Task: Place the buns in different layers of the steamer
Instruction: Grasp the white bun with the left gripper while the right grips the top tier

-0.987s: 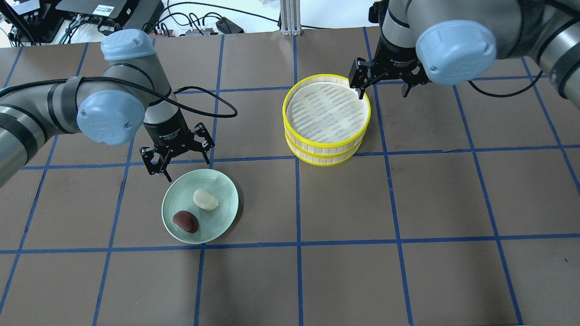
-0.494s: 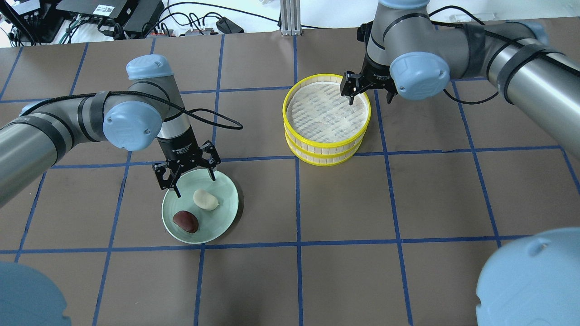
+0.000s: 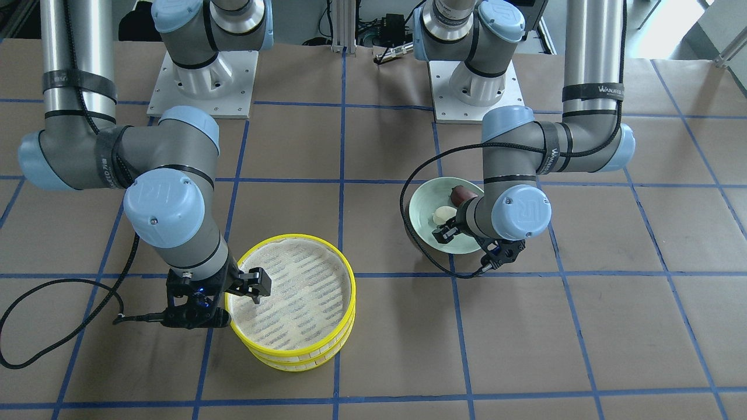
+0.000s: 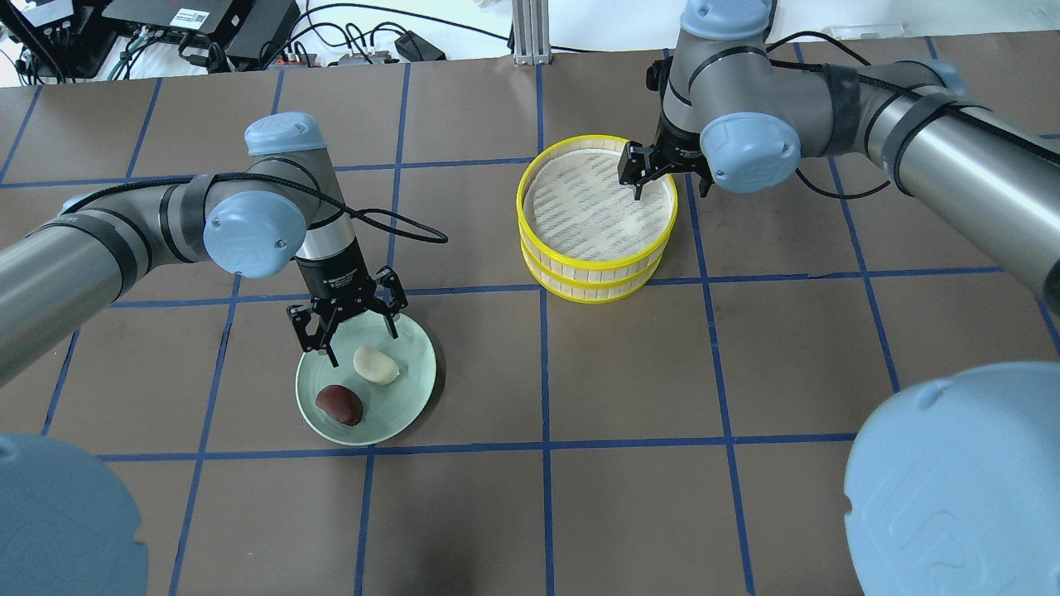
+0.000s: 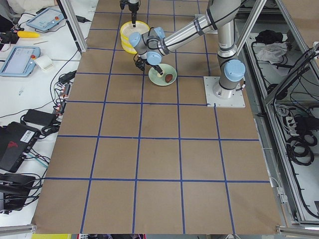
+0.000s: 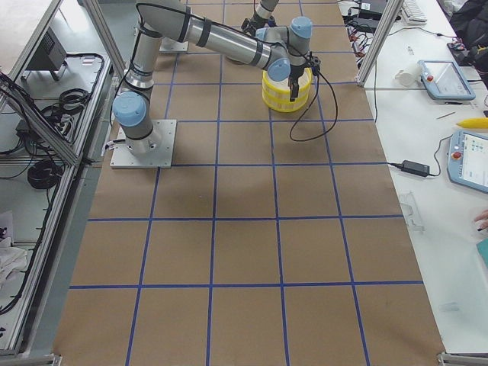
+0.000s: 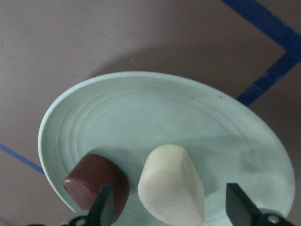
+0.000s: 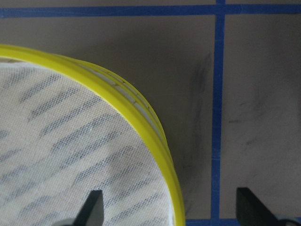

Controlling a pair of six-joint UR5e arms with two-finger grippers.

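Note:
Two steamer layers with yellow rims stand stacked; the top layer sits on the lower one, and its mesh is bare. My right gripper is open and straddles the top rim at its far right, one finger inside, one outside; the right wrist view shows the rim between the fingertips. The cream-white bun and the reddish-brown bun lie on a pale green plate. My left gripper is open and empty, well above the plate's far edge, with the cream bun in view between its fingertips and the brown bun beside one.
Brown paper with a blue tape grid covers the table. A black cable loops off the left wrist. Electronics and wires lie beyond the far edge. The arm bases stand on the robot's side.
My left gripper has moved down toward the plate but is still well above it. My right gripper has shifted left and lowered so it straddles the top steamer rim. The buns have not moved.

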